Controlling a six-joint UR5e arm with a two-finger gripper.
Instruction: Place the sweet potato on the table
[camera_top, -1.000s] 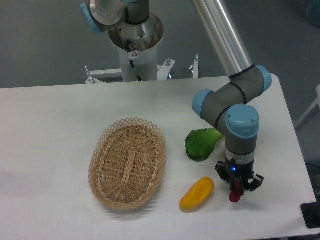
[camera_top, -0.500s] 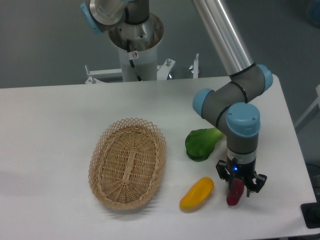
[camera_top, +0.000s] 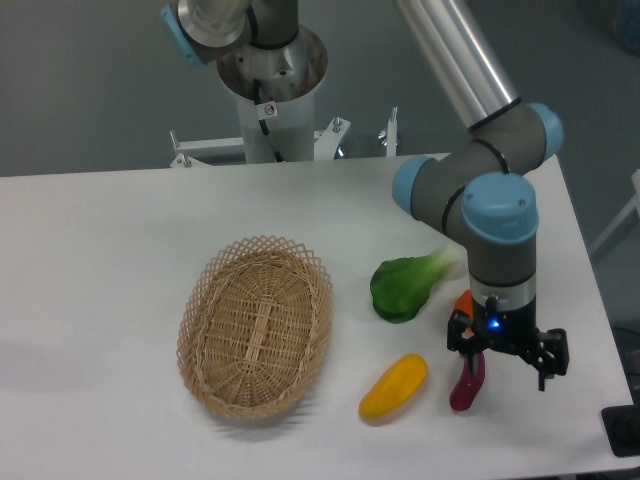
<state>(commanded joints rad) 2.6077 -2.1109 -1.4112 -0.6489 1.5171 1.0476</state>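
Tabletop (camera_top: 110, 250): large, white, matte; carries everything listed below.

Robot arm (camera_top: 470, 190): grey tube with blue joint caps, reaching down from the upper middle to the near right part of the tabletop, wrist pointing down at a slant.

Wicker basket (camera_top: 256, 326): oval, woven, nothing visible inside; sits left of centre, well apart from the hand.

Green leafy vegetable (camera_top: 403, 286): pale stalk end pointing toward the arm; lies between basket and wrist.

Yellow-orange oblong fruit (camera_top: 393, 386): lies in front of the green vegetable, just beside the sweet potato.

Hand (camera_top: 507, 355): two black fingers spread wide; it grips nothing, as far as the view allows.

Sweet potato (camera_top: 467, 380): slim, dark reddish-purple; appears to rest on the tabletop under one of the hand's fingers, near the front edge. Whether that finger touches it cannot be told.

Orange item (camera_top: 462, 302): only a sliver shows behind the wrist; likely a round fruit.

Step in hand: release, apparently done. Whether the hand is already clear of the tuber cannot be told; the tuber should not be nudged or rolled.
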